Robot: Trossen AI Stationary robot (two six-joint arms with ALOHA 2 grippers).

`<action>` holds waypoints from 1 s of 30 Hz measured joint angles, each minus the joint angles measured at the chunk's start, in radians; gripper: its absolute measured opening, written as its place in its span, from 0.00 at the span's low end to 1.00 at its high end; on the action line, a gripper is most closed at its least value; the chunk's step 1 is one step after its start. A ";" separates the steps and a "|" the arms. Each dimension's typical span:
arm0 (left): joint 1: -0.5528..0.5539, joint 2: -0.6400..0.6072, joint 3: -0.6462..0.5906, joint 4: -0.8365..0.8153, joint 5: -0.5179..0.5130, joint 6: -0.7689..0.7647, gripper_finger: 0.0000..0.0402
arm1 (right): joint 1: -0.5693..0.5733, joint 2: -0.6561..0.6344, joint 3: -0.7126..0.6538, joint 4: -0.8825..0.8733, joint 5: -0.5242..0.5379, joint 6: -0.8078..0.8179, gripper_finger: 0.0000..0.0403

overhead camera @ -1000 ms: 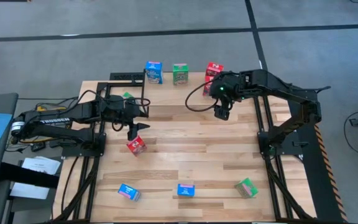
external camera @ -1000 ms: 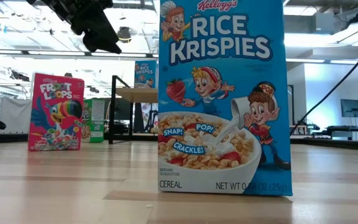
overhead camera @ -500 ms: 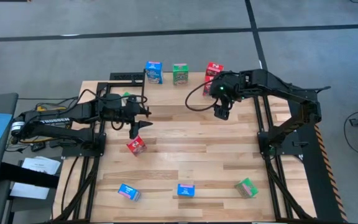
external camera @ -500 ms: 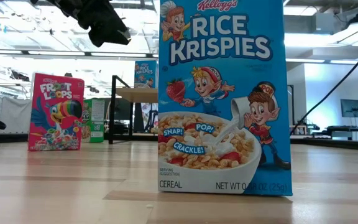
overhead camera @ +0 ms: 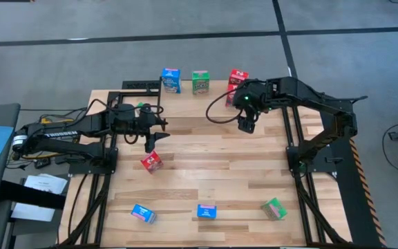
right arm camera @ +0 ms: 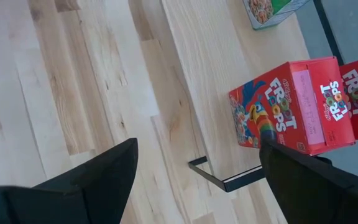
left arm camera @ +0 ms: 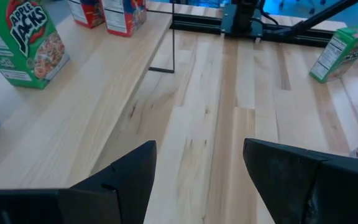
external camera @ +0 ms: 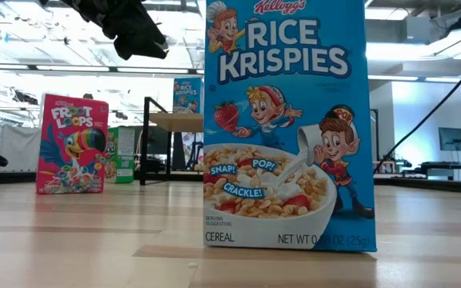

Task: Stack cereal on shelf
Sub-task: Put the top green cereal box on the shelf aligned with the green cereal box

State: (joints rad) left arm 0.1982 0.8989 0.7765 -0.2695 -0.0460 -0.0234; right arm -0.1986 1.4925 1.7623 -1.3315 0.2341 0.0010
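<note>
From table height, the tall blue printed cardboard Rice Krispies box [external camera: 285, 120] runs past the frame's upper edge and hides most of the light-wood shelf on thin black legs [external camera: 176, 122] behind it. Past my left tool, a green Apple Jacks box [left arm camera: 21, 42] is cut off, and two red boxes [left arm camera: 107, 12] show only their lower halves. From above, the green box [overhead camera: 141, 106] beside my left arm is half hidden.

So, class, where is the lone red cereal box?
High view: the small red cardboard cereal box lies mid-table, left side, just below the left end effector.
</note>
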 joint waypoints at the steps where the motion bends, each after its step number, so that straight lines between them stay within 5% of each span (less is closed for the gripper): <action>1: 0.000 0.000 0.000 0.000 0.000 -0.004 0.58 | 0.000 0.000 0.000 0.000 0.000 0.000 0.89; 19: -0.001 0.000 0.000 -0.001 0.000 -0.077 0.58 | 0.000 0.000 -0.010 -0.129 -0.003 0.083 0.89; 30: -0.001 0.000 0.000 -0.002 0.005 -0.113 0.58 | 0.013 -0.077 -0.274 -0.011 0.001 0.154 0.89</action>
State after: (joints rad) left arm 0.1974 0.8989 0.7765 -0.2710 -0.0411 -0.1360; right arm -0.1854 1.4151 1.4880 -1.3427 0.2347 0.1552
